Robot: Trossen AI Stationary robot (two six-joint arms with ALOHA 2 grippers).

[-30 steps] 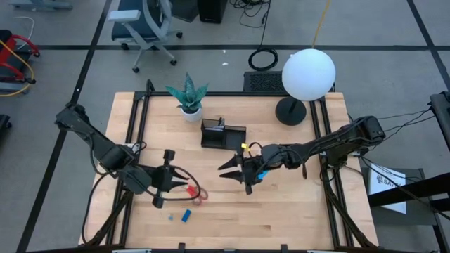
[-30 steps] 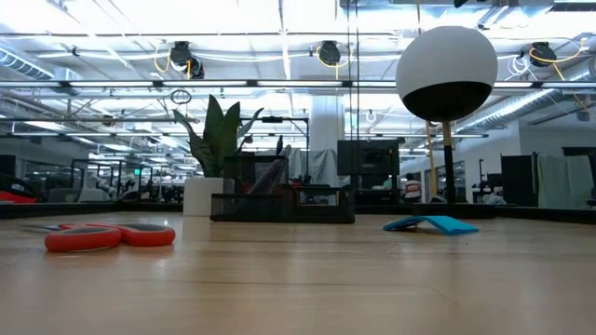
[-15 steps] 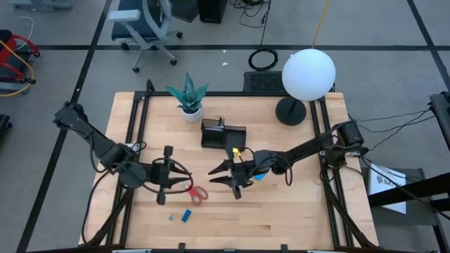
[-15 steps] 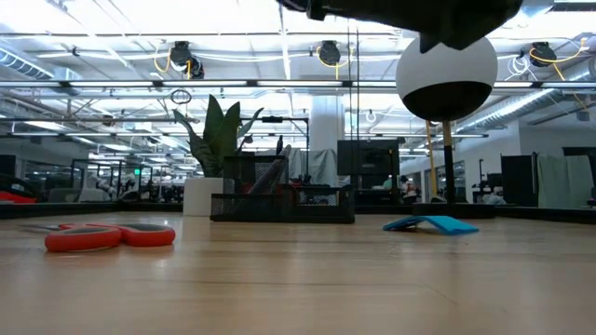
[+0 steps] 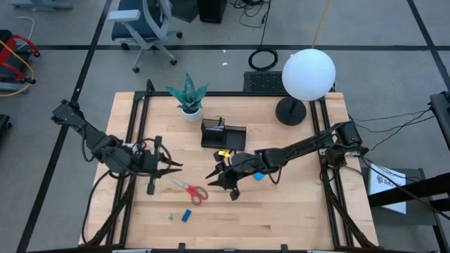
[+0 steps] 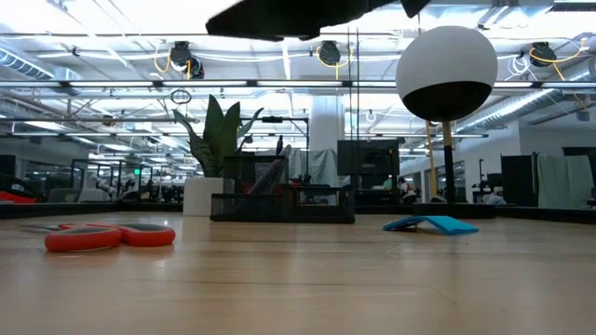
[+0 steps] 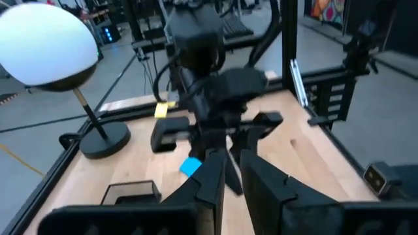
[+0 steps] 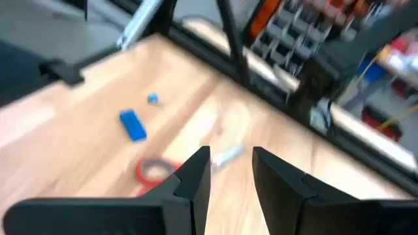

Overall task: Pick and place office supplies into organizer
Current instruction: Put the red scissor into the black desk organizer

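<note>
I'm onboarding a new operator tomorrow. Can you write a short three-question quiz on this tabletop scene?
1. True or false: the scissors are lying flat on the table.
2. Which item lies nearest the right tool? A) plant B) blue notepad C) lamp
3. Fill in: the organizer stands between the plant and the ____.

Key: 1 true; 2 B; 3 lamp.

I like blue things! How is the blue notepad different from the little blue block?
The blue notepad is a flat square lying near the right gripper, below the organizer. The little blue block is narrower and oblong, lying by the table's front edge, below the scissors. Both are bright blue, and neither is held.
</note>
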